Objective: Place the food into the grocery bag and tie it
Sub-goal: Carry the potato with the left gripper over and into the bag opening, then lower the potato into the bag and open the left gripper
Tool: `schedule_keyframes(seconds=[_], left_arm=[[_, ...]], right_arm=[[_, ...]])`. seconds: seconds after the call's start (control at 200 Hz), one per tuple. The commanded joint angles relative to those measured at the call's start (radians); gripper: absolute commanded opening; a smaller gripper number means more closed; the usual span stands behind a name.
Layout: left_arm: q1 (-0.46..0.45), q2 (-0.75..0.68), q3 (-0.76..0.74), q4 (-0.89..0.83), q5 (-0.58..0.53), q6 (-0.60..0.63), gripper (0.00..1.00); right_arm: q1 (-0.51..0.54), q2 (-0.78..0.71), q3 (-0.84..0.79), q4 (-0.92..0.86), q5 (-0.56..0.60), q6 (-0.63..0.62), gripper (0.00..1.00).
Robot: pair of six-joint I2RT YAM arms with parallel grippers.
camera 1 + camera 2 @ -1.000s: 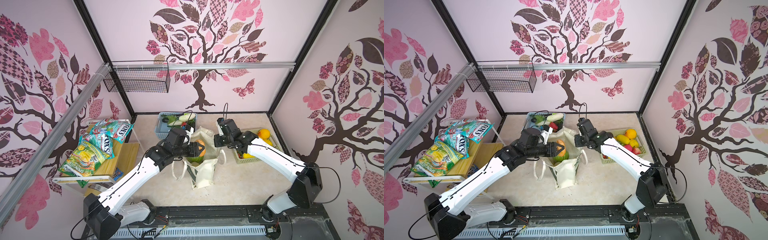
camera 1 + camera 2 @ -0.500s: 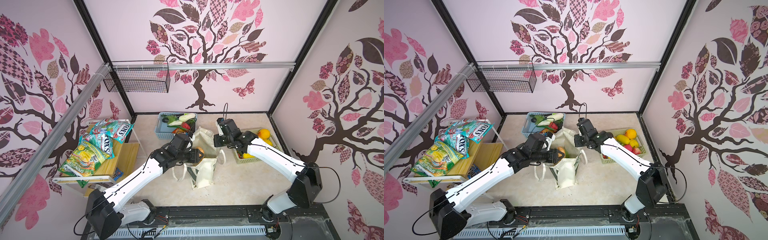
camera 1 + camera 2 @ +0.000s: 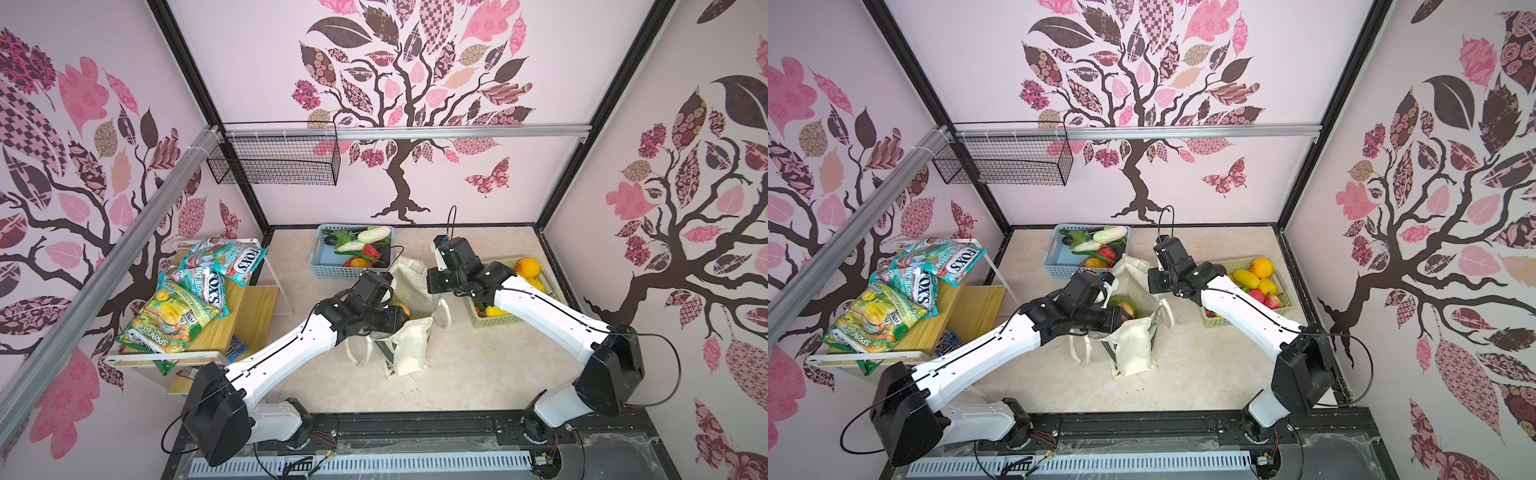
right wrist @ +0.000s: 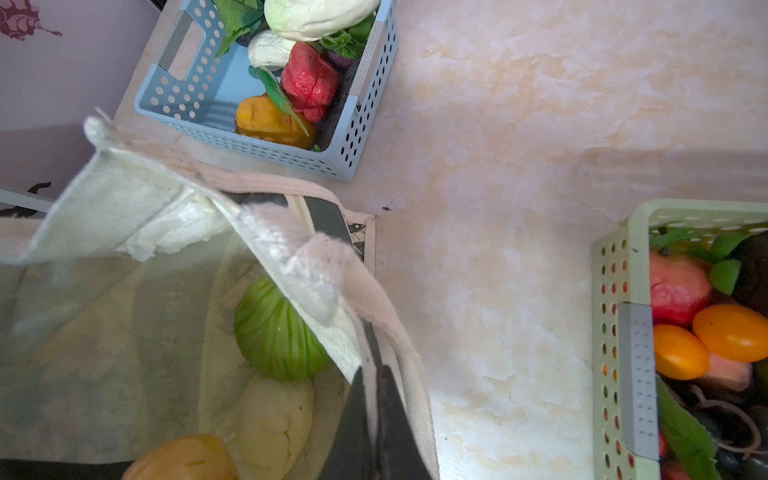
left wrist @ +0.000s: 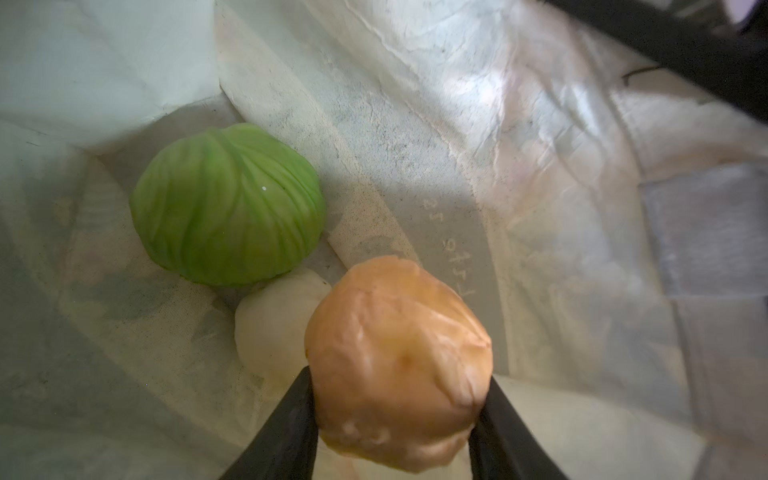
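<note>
2 grippers grip: the left gripper [image 5: 399, 386] clamps an orange toy vegetable [image 5: 395, 332] inside the grocery bag [image 5: 415, 124], a green cabbage [image 5: 226, 203] and white piece [image 5: 270, 328] just beyond its fingertips; the right gripper [image 4: 374, 399] pinches the bag's rim.

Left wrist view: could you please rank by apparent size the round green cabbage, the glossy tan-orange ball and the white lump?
1. tan-orange ball and green cabbage: alike; ball nearer the camera.
2. white lump, partly hidden.
</note>
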Motion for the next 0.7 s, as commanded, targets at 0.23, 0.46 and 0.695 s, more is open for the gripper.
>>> schedule_keyframes(seconds=[0.23, 0.46, 0.695], left_arm=[[-0.007, 0.073, -0.057, 0.025, -0.025, 0.017, 0.47], [-0.008, 0.128, -0.054, 0.041, -0.031, 0.012, 0.48], [-0.009, 0.155, -0.054, 0.045, -0.036, 0.004, 0.53]], right_arm=[[0.016, 0.016, -0.002, 0.030, -0.035, 0.033, 0.00], [0.020, -0.005, -0.028, 0.042, -0.035, 0.035, 0.00], [0.020, -0.017, -0.033, 0.044, -0.039, 0.034, 0.00]])
